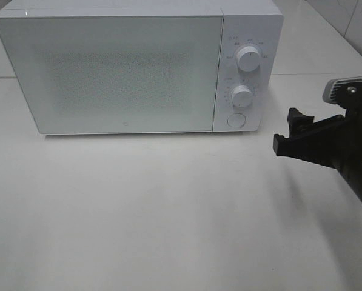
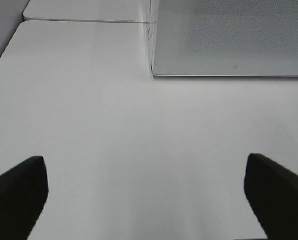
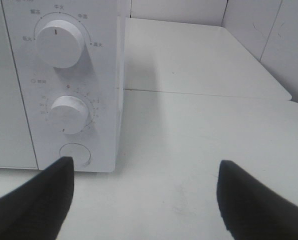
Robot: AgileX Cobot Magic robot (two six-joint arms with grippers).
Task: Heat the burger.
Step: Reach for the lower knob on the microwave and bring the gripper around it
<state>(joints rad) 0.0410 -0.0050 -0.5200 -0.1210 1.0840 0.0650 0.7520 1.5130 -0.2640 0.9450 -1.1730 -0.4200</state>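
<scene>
White and matte, the boxy microwave (image 1: 138, 70) with its speckled door (image 1: 108, 91) shut fills my high view beside the right gripper (image 1: 284, 129), whose wedge jaws gape empty, while only the left wrist view shows the left gripper (image 2: 146, 172), wider open and also empty (the burger I cannot locate).

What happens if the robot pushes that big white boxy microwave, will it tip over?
The big white boxy microwave probably wouldn't tip, because it is wide, low and sits flat. It likely feels heavy for a gripper, so a gentle nudge may not shift it. On the smooth white table, a hard push might make it slide instead.
</scene>
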